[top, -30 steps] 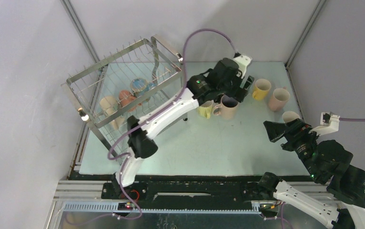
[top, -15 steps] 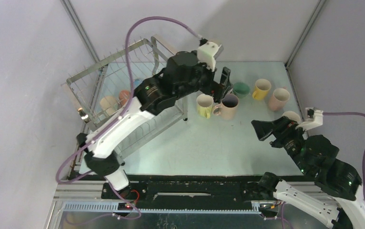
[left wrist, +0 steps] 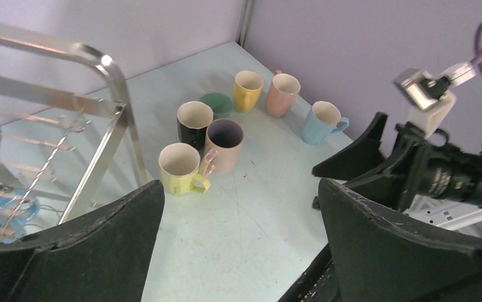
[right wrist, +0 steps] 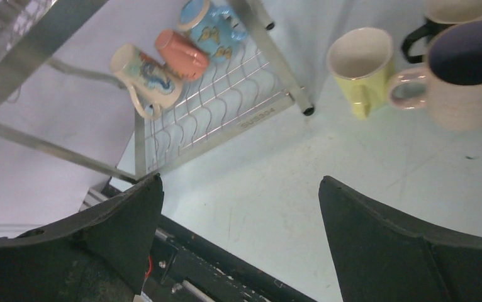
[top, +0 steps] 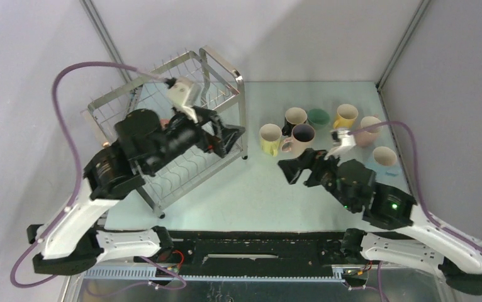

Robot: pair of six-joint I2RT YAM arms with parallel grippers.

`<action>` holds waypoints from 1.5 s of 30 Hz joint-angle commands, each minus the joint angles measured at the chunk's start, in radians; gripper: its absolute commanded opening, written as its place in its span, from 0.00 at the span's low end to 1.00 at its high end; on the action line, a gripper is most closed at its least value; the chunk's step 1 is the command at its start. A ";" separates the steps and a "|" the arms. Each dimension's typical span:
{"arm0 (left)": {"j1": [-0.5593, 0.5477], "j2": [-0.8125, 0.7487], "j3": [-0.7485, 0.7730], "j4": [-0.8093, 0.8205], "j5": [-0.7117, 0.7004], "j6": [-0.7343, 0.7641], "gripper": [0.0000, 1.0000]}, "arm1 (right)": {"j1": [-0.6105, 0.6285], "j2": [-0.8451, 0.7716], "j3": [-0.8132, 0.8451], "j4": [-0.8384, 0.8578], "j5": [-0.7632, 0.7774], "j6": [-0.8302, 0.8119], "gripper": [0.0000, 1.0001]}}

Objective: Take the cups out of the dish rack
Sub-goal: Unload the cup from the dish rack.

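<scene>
The steel wire dish rack (top: 243,107) stands at the far left. In the right wrist view it (right wrist: 260,116) holds three cups: a patterned beige one (right wrist: 147,75), an orange one (right wrist: 182,53) and a light blue one (right wrist: 210,25). On the table stand a yellow cup (top: 269,138), a black cup (top: 295,117), a beige cup (top: 301,139), a green cup (top: 318,117), a second yellow cup (top: 345,116), a pink cup (top: 369,129) and a light blue cup (top: 384,157). My left gripper (top: 233,139) is open and empty over the rack's right end. My right gripper (top: 294,165) is open and empty, just in front of the beige cup.
The pale green table (top: 257,195) lies between grey walls on the left, back and right. The black rail with the arm bases (top: 257,245) runs along the near edge. My left arm covers most of the rack in the top view.
My left arm swung back from the cups on the table to above the rack, empty. My right arm moved left from the table's right edge toward the middle.
</scene>
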 commanded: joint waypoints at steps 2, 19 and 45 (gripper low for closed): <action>-0.003 -0.127 -0.077 -0.025 -0.074 -0.036 1.00 | 0.091 0.133 -0.046 0.287 0.027 -0.081 1.00; -0.003 -0.357 -0.116 -0.176 -0.121 -0.058 1.00 | 0.156 0.756 -0.012 1.002 -0.119 -0.135 1.00; -0.003 -0.423 -0.124 -0.235 -0.105 -0.061 1.00 | 0.136 1.560 0.706 1.225 -0.246 -0.367 1.00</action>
